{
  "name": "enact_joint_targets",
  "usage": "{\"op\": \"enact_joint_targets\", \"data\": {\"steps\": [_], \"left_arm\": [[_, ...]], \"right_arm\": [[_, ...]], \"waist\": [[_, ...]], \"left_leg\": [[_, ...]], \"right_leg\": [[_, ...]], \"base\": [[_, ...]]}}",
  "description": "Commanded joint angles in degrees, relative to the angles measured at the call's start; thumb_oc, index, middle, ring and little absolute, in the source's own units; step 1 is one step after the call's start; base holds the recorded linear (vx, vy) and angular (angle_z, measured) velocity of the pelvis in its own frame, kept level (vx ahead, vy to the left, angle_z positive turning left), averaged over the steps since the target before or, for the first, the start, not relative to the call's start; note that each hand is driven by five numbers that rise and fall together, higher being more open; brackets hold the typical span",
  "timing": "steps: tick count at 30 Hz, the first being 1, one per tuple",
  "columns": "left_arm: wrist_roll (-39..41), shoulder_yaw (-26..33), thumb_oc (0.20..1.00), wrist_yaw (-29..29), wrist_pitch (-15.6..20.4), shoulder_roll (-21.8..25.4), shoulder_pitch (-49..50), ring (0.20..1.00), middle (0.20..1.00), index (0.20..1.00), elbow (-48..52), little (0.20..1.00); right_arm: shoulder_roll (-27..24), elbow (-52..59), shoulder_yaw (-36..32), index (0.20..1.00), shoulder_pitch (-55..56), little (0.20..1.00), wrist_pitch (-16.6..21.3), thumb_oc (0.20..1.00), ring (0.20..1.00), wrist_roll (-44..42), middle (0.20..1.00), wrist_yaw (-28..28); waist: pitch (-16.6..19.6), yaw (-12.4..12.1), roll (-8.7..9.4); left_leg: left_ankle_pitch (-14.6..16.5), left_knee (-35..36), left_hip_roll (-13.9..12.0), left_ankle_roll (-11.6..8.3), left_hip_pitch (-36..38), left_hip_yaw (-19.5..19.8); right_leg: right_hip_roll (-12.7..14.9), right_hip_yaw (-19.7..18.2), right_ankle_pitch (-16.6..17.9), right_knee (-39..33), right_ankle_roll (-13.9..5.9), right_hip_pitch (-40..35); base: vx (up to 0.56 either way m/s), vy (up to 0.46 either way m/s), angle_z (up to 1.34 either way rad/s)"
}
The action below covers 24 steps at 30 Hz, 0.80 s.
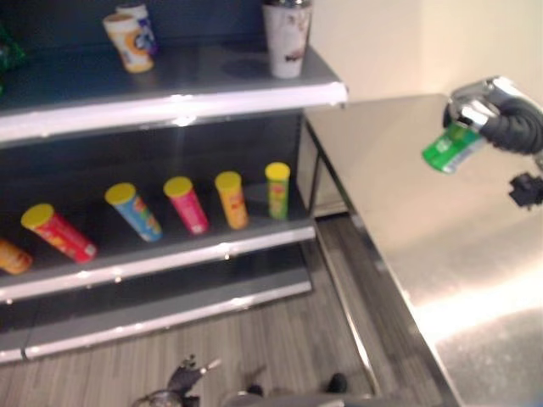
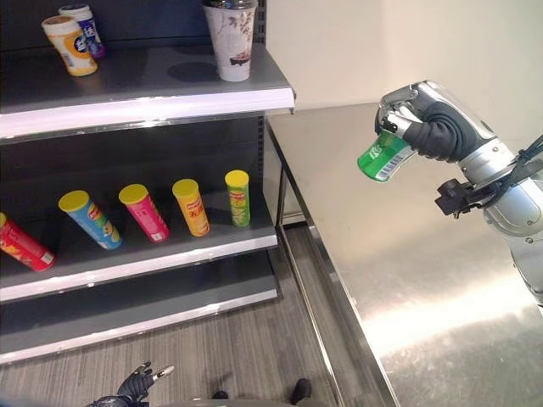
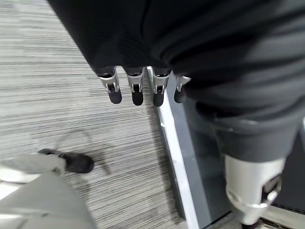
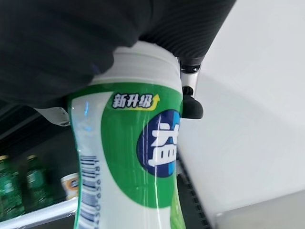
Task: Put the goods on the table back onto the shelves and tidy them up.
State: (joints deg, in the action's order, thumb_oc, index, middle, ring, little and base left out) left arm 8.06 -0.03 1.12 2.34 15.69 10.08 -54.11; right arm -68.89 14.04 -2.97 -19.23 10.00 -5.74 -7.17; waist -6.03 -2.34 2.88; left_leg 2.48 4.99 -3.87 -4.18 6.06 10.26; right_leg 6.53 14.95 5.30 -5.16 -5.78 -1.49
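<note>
Left hand hangs low over striped floor, fingers straight, holding nothing. Middle shelf: row of tilted yellow-lidded tubes. Top shelf: two small tubs at left, tall cup near right end. Right hand above steel table, fingers curled round green bottle, held tilted, clear of tabletop. Right wrist view adds bottle's white cap end, barcode, blue round label; green bottles on shelving behind.

Head stereo pair looking down, sharing shelves and table, wrist cameras close
</note>
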Motion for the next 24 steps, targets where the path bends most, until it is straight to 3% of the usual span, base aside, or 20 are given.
{"op": "enact_joint_targets", "data": {"steps": [1,2,3,7,10,13,24], "left_arm": [[3.16,-1.92,1.0,-0.69,1.47,4.1,-1.61,1.0,1.0,1.0,0.29,1.0],[4.55,-2.44,1.0,-1.05,1.29,4.82,-2.14,1.0,1.0,1.0,0.3,1.0],[4.55,-0.84,1.0,-1.28,0.35,3.61,-2.73,1.0,1.0,1.0,-4.17,1.0],[4.53,-0.82,1.0,-1.28,0.36,3.59,-2.71,1.0,1.0,1.0,-4.18,1.0],[3.51,-0.69,1.0,-1.51,0.21,3.65,-2.27,1.0,1.0,1.0,-4.51,1.0],[2.25,-0.35,1.0,-2.48,0.25,4.26,-1.89,1.0,1.0,1.0,-5.73,1.0],[4.34,-1.23,1.0,-2.7,0.1,2.61,-0.99,1.0,1.0,1.0,-5.62,1.0]], "right_arm": [[-3.47,-1.98,6.81,0.2,-9.4,0.2,1.11,0.2,0.2,-1.5,0.2,3.58],[-5.86,-1.79,10.2,0.2,-16.58,0.2,1.49,0.2,0.2,-2.05,0.2,5.26],[-6.56,-0.23,13.17,0.2,-24.31,0.2,0.62,0.2,0.2,0.2,0.2,6.91],[-6.54,-0.2,13.2,0.2,-24.31,0.2,0.59,0.2,0.2,0.21,0.2,6.9],[-5.65,0.3,13.06,0.2,-23.01,0.2,0.09,0.2,0.2,0.76,0.2,6.39],[-4.55,0.54,15.96,0.2,-24.99,0.2,-0.13,0.2,0.2,1.07,0.2,6.2],[1.2,0.14,26.74,0.2,-39.01,0.2,-0.18,0.2,0.2,1.63,0.2,6.51]], "waist": [[3.11,-2.02,1.01],[2.31,-2.87,1.56],[3.4,-0.76,0.28],[3.49,-0.77,0.3],[4.1,-0.81,-0.35],[4.89,-0.49,0.94],[5.63,-1.91,0.98]], "left_leg": [[-1.53,-0.43,-5.07,-5.04,-2.16,-6.82],[-3.33,-0.69,-5.84,-6.02,-4.03,-5.21],[-4.85,-2.96,-9.66,-5.9,-5.35,-18.17],[-4.95,-2.77,-9.6,-5.87,-5.3,-18.23],[-4.78,-1.43,-8.74,-5.55,-4.27,-19.02],[-3.52,-0.09,-6.96,-4.76,-2.49,-20.41],[-3.06,0.0,-6.2,-4.46,-1.9,-19.82]], "right_leg": [[-0.14,-1.01,-8.03,1.57,-1.34,-2.66],[-1.12,-0.07,-8.6,1.38,-0.53,-2.62],[2.38,5.53,-7.53,2.06,-1.96,-4.11],[2.43,5.5,-7.52,2.07,-1.99,-4.03],[3.41,5.48,-7.23,2.56,-2.22,-3.79],[5.42,3.49,-5.6,3.05,-3.56,-2.48],[5.88,3.57,-5.41,2.24,-3.92,-3.7]], "base": [[-0.05,-0.209,0.01],[-0.02,0.06,0.22],[-0.02,0.157,0.85],[0.01,0.069,1.99],[0.02,0.157,-0.2],[0.0,0.194,-0.2],[0.01,0.013,-0.07]]}}
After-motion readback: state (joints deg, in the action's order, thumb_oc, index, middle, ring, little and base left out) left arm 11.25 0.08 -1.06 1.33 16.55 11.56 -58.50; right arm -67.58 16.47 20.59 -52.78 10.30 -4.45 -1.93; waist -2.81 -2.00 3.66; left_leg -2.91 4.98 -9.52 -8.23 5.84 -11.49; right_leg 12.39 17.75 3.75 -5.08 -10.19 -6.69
